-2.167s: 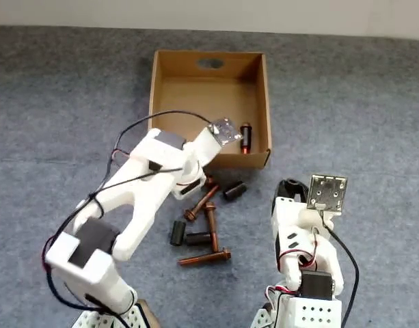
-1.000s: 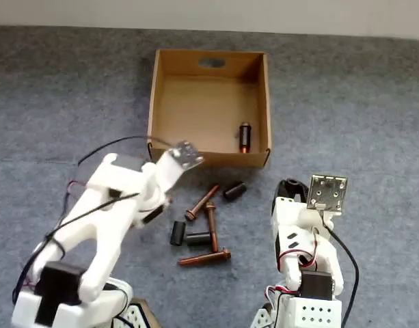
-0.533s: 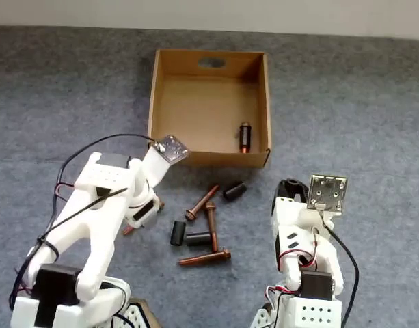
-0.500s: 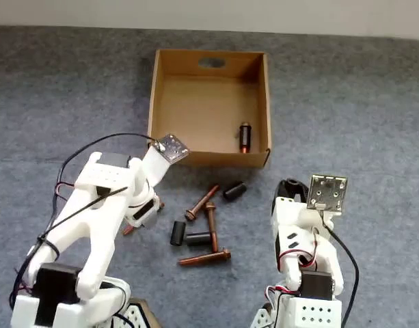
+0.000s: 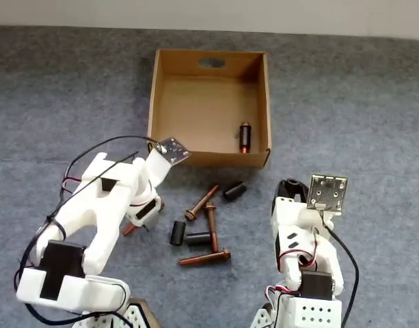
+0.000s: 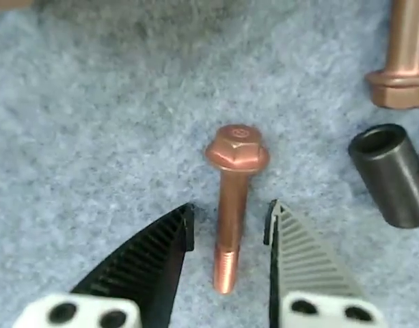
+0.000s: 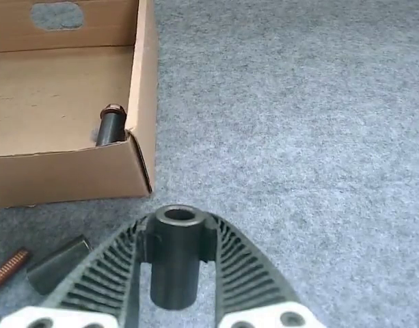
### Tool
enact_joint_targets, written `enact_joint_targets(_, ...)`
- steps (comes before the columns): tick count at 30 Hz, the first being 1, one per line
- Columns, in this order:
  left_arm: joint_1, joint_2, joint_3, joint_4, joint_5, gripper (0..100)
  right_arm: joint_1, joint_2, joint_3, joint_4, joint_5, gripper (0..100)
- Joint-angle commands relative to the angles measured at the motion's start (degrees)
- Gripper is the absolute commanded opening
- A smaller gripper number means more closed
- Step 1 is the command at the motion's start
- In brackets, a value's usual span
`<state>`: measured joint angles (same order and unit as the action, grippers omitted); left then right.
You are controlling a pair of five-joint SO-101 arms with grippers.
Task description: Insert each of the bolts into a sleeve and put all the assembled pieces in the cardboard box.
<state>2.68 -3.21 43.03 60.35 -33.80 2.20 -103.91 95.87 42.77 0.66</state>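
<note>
Bolt [image 6: 237, 152] inside released left gripper [image 6: 230, 208] | right gripper [image 7: 176, 231] clenched on sleeve [image 7: 173, 266] | bolt-head stamp illegible

Bench [image 5: 346, 102] lies bare on the left side of the bolt [image 6: 234, 178] that the open left hand [image 6: 230, 207] straddles. A sleeve [image 6: 390, 174] and another bolt head [image 6: 402, 82] crowd one flank. Box [image 5: 152, 102] top open; one assembled piece [image 5: 245, 137] against its right wall.

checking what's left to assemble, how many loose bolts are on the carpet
4. One bolt lies inside the open left claw. Three cluster before the cardboard box: one slanted, one straight beside it, one lowest. The left arm may hide more.
</note>
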Motion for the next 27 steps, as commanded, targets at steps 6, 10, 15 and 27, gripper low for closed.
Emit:
enact_joint_targets(6,0.0,-6.4,-1.5,-2.5,2.0,17,0.4,-0.8,4.5,-1.1,-0.5,0.6)
enact_joint_targets(10,0.3,-6.4,-1.5,-2.8,3.7,17,0.4,-0.8,4.6,-1.1,-0.5,0.6)
enact_joint_targets(15,0.8,-6.3,-1.0,-3.5,3.7,17,0.4,-0.8,4.6,-1.1,-0.5,0.6)
enact_joint_targets(27,2.9,-6.4,2.8,-3.5,3.6,4,0.4,-0.8,4.6,-1.1,-0.5,0.6)
